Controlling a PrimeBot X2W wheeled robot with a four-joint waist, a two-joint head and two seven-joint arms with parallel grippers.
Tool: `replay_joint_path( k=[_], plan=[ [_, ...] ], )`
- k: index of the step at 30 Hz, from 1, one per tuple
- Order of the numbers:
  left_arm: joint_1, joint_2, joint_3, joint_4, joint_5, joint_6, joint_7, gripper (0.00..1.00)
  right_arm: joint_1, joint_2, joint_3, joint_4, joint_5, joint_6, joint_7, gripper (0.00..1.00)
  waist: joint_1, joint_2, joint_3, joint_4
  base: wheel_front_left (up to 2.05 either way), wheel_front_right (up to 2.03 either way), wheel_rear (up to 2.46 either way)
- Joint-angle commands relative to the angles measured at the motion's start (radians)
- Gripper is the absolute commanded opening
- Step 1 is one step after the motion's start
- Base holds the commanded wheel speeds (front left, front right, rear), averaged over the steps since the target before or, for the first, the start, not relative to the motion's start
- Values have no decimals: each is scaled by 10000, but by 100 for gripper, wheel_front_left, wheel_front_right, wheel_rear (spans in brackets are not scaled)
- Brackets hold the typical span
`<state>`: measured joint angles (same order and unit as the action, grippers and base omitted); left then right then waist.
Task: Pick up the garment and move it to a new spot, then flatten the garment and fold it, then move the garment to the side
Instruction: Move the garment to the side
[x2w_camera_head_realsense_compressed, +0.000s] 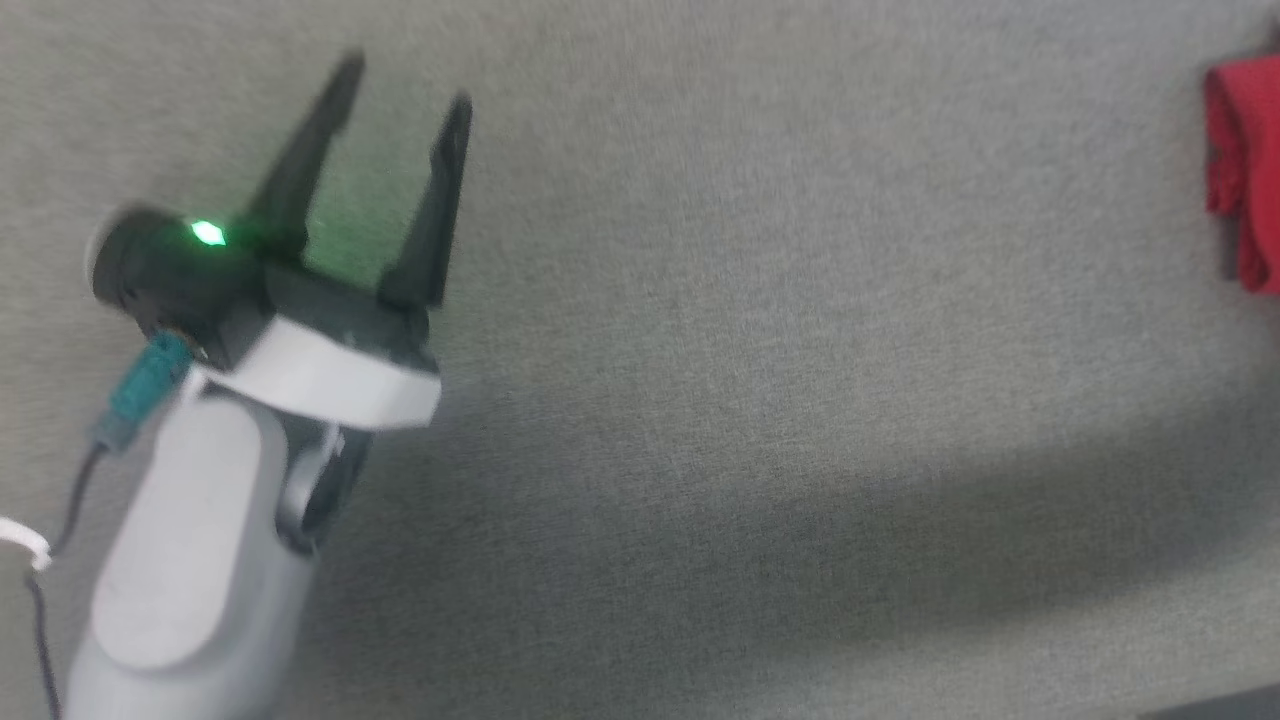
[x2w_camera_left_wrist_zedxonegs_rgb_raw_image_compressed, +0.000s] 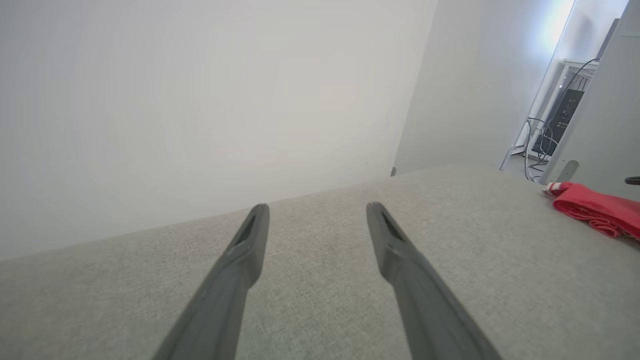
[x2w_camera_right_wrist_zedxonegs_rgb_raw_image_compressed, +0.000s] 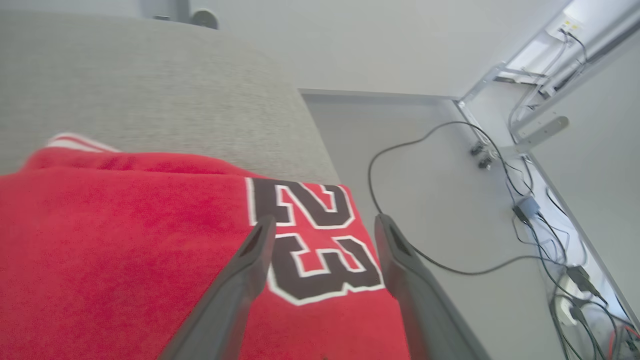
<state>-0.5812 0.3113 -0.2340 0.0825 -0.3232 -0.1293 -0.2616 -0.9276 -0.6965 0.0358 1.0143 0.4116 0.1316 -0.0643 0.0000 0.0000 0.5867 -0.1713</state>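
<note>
Now the red shirt (x2w_camera_right_wrist_zedxonegs_rgb_raw_image_compressed: 125, 240) lies folded at the edge of the grey counter (x2w_camera_right_wrist_zedxonegs_rgb_raw_image_compressed: 150, 75), with its dark "23" facing up. Just over it, the right gripper (x2w_camera_right_wrist_zedxonegs_rgb_raw_image_compressed: 322, 222) has its jaws wide apart and holds nothing. Well apart from the shirt, the left gripper (x2w_camera_head_realsense_compressed: 405, 85) hangs over bare counter, jaws also wide open and empty.

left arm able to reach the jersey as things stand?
Doubtful. Nothing blocks it: only bare grey surface lies between the open left gripper and the garment. But the garment sits far across, at the surface's right edge; the open right gripper, right over it, looks better placed.
</note>
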Motion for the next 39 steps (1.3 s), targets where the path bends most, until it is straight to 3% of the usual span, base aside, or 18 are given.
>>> replay_joint_path(
  k=[1, 7, 14, 22, 29, 39],
  plan=[
    [516, -171, 179, 151, -105, -17, -43, 100, 326, 192, 327, -126, -4, -16, -108, 100, 0, 0, -1010, 410, 0, 0, 0],
    [1973, -726, 490, 711, -179, -17, -43, 100, 1516, 768, 1179, -733, 461, -16, -995, 100, 0, 0, -2500, 1082, 0, 0, 0],
    [3398, -952, 864, 1215, -260, -17, -43, 100, 2923, 1514, 2031, -1282, 728, -16, -1652, 100, 0, 0, -3867, 1771, 0, 0, 0],
    [4599, -1202, 1511, 1381, -279, -17, -42, 100, 4044, 2266, 2518, -2462, 1041, -16, -1947, 100, 0, 0, -4769, 2145, 0, 0, 0],
    [5609, -1555, 2107, 1263, -114, -17, -43, 100, 5368, 2907, 2536, -3979, 993, -16, -2009, 100, 0, 0, -5526, 2309, 0, 0, 0],
    [6651, -1507, 2660, 639, 9, -17, -42, 100, 6852, 3304, 1937, -5540, 754, -16, -2013, 100, 0, 0, -6096, 2112, 0, 0, 0]
  ],
)
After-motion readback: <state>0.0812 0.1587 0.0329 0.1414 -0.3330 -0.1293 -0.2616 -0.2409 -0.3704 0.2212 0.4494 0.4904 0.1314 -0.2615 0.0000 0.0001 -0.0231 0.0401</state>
